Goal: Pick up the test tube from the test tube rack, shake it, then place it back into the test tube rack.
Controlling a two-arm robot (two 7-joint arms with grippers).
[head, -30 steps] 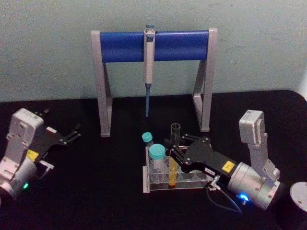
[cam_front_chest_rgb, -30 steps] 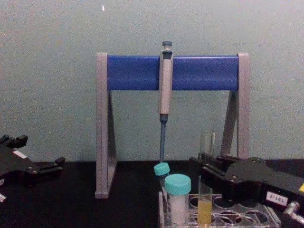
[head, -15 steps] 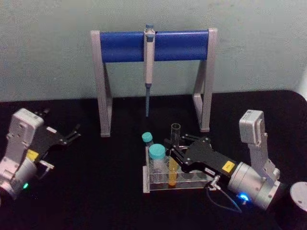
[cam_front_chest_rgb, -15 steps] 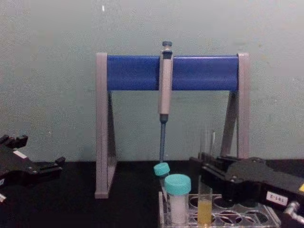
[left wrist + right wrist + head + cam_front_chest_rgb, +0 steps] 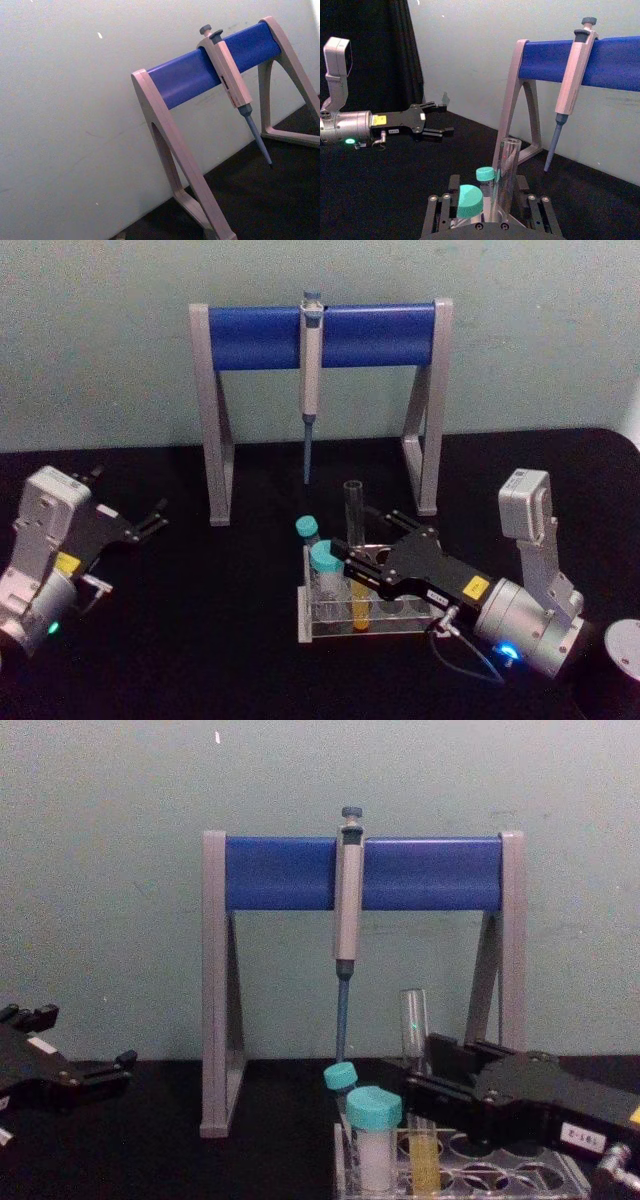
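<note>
On the black tabletop [image 5: 200,640], the clear test tube rack [image 5: 335,625] sits near the middle toward the front edge. The test tube [image 5: 356,550] stands upright in one of its holes, yellow liquid in its lower part and its open top rising well above the rack. Two white vials with teal caps [image 5: 326,562] stand in the rack just beside the tube on its left, close enough to crowd that side. Behind the rack, toward the back edge, stands a tall grey-legged stand [image 5: 318,340] with a blue crossbar, and a grey-and-blue pipette [image 5: 310,380] hangs from the bar, tip pointing down, well apart from the tube.

The right gripper [image 5: 362,558] reaches in from the right side of the tabletop, its black fingers opening around the middle of the tube above the rack. The left gripper [image 5: 150,518] rests near the left edge, fingers spread apart and holding nothing.

Compared with half a second ago, the tube now stands slightly higher and a little further left, its top closer to the pipette tip, and the right gripper has opened around it. The left arm has stayed where it was.
</note>
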